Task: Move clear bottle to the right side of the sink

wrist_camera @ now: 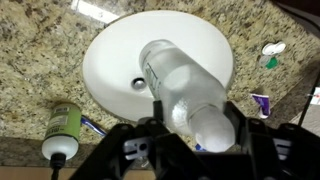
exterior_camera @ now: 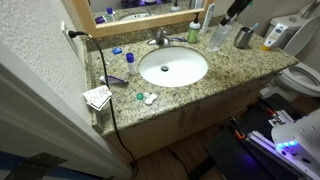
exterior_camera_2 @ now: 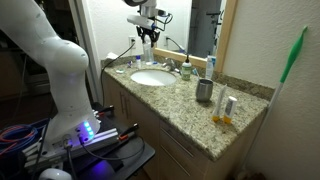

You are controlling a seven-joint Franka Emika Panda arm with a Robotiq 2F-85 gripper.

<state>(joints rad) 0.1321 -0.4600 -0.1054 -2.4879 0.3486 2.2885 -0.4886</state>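
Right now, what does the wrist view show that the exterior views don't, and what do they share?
Only the wrist view shows, from above, the gripper closed on both sides of the clear bottle. Only the exterior views show the chrome faucet, the metal cup and the mirror. All of them show the sink, the clear bottle and the green bottle.

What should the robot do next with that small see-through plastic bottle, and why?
Probably keep the fingers shut and carry the small clear plastic bottle sideways, away from the white oval sink, before lowering it. In the wrist view the bottle hangs gripped over the basin, not yet over the speckled granite counter beside it.
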